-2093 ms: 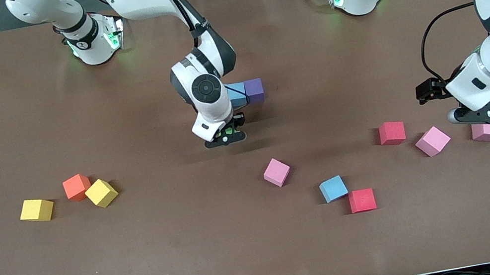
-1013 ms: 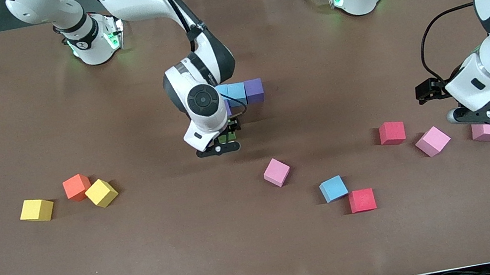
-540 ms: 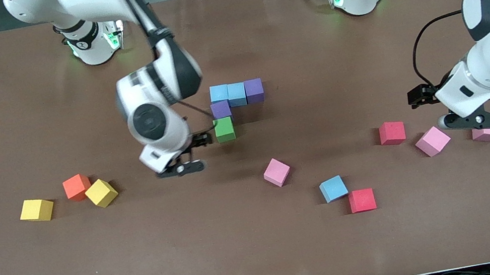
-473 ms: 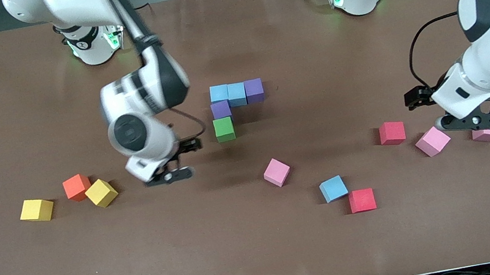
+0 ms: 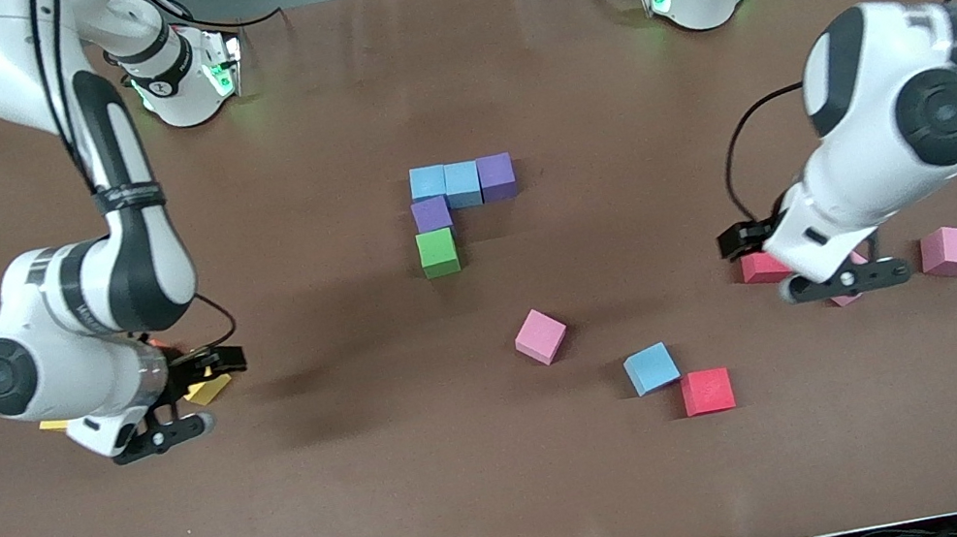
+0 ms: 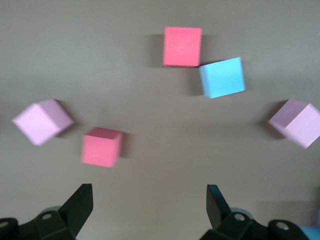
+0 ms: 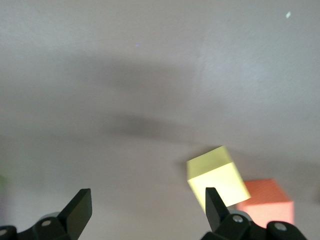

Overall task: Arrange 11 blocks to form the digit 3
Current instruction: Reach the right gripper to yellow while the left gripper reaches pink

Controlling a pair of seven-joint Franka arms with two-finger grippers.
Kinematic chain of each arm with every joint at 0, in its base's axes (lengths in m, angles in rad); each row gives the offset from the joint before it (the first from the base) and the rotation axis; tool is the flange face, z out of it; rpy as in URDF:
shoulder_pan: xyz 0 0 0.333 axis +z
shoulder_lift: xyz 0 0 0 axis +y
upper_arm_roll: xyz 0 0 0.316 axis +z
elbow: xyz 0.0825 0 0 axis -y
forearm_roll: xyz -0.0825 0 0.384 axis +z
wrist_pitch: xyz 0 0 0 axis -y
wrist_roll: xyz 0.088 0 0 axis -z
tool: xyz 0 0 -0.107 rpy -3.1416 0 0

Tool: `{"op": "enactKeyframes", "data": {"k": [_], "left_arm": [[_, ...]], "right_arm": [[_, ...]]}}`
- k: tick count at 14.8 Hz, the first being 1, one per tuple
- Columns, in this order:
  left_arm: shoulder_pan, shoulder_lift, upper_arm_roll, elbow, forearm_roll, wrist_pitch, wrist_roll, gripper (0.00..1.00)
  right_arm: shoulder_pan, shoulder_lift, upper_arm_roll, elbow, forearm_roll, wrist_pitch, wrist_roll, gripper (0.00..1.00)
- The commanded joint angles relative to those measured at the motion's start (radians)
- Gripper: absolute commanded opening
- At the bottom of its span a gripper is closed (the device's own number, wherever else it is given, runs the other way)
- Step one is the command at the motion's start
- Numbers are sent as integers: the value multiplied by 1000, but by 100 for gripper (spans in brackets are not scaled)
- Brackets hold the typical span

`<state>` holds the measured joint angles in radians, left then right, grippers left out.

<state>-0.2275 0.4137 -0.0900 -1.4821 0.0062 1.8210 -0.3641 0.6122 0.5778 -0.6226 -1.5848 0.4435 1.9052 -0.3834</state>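
1. Front view: partial digit 3 (image 5: 456,206) sits mid-counter (image 5: 385,521) – two light blue cubes (image 5: 445,184) and a purple cube (image 5: 497,176) in a touching row, a second purple cube (image 5: 431,214) and the green cube (image 5: 437,252) running down from the row's end toward the camera. Five placed, six to go, by my count.
2. Loose stock: pink cube (image 5: 541,335), light blue cube (image 5: 651,368) touching a red cube (image 5: 707,391), all nearer the camera than the figure. Second red cube (image 5: 756,268) and a paler pink cube (image 5: 952,251) toward the left arm's end.
3. Right claw (image 5: 158,435) hangs over the yellow cube (image 7: 216,177) and orange cube (image 7: 266,202) cluster at the right arm's end; fingers spread wide, holding nothing, touching nothing.
4. Left claw (image 5: 847,280) is high over the second red cube's patch, fingers spread wide, empty.
5. Step in hand looks like fetch-next-cube. Advice: square the fingers to the flat faces of the yellow cube – it sits rotated and close to the orange one, so come straight down to avoid nudging the neighbour.
6. When placing, butt flush against the green cube without shoving the column.
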Motion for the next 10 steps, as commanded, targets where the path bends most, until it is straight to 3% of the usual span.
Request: {"op": "enactKeyframes", "data": {"k": [1, 5, 10], "left_arm": [[-81, 80, 4, 19, -17, 95, -209, 100], [-211, 212, 6, 74, -35, 197, -623, 100], [-274, 345, 4, 121, -37, 438, -985, 100]], "right_arm": [[-19, 0, 21, -56, 1, 70, -197, 100], [-22, -3, 23, -161, 1, 194, -524, 100], [-19, -12, 23, -305, 4, 298, -635, 100]]}}
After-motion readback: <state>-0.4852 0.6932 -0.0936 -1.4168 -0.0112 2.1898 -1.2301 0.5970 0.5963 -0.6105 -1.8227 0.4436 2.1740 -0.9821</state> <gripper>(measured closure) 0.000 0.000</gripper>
